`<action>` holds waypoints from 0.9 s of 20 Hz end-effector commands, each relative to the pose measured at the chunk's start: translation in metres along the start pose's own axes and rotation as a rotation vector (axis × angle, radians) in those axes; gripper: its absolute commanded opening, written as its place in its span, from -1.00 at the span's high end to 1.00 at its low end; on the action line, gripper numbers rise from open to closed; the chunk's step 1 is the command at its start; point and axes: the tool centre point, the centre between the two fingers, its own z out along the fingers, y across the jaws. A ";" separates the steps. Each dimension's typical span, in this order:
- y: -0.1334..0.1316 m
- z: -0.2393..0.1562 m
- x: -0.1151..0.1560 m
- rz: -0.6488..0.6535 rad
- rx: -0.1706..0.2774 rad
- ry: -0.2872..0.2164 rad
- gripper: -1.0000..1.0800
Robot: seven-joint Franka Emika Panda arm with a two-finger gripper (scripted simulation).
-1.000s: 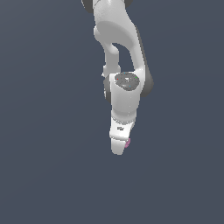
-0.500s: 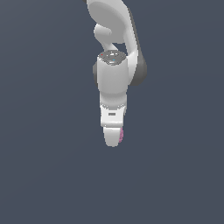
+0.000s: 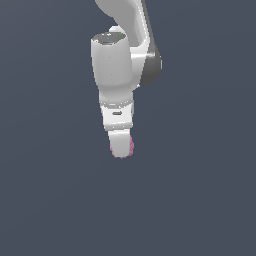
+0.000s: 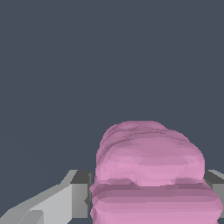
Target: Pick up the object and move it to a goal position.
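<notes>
Below the white wrist of the arm, the gripper (image 3: pixel 120 150) hangs pointing straight down, and the object (image 3: pixel 129 148) sits pinched at its very tip. From the exterior view only a thin pink-mauve fringe peeps out round the near finger, mostly on the exterior view's right and underneath, because the finger itself stands in front of the rest. The wrist view tells more: the object (image 4: pixel 148 170) fills the gap between the two grey pads (image 4: pixel 81 192), a lumpy, ridged clump pressed against them on both sides, so the jaws are clamped on it rather than merely beside it.

Nothing else shows around it, only flat dark grey in every direction; I can see no table surface, no shadow and no marker for the goal, so I cannot say how high the clump is or how near its destination. My reading is that the pick is done and the carry is what is in hand. The grip looks to sit across the clump's middle, which makes sense for a bumpy, rounded thing that could roll out of a shallow pinch. The upright, downward pose suits a straight transfer too. What could go wrong, I'd guess, is a slip on that uneven surface if the arm swings sharply
</notes>
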 end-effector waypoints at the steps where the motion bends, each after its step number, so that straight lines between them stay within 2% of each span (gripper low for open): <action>1: 0.003 -0.012 -0.006 -0.039 -0.016 0.007 1.00; 18: 0.023 -0.087 -0.048 -0.284 -0.119 0.060 1.00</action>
